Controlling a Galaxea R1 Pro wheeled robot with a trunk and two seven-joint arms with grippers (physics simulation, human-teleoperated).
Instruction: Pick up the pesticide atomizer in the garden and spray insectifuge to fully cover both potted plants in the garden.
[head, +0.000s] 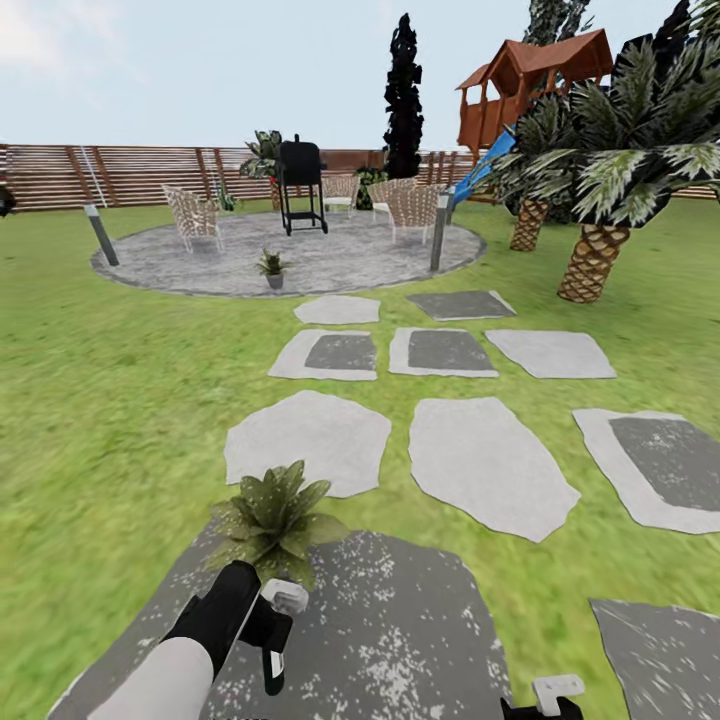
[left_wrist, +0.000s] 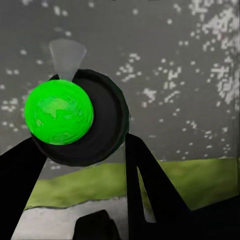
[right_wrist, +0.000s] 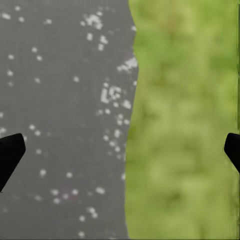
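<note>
Two potted plants: one low in the picture, one far up on the round patio. The left gripper grips the pesticide atomizer at lower left. The right gripper is spread wide, holding nothing.

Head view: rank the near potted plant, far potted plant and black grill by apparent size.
1. Near potted plant, largest, because it is closest to the camera.
2. Black grill.
3. Far potted plant, smallest.
</note>
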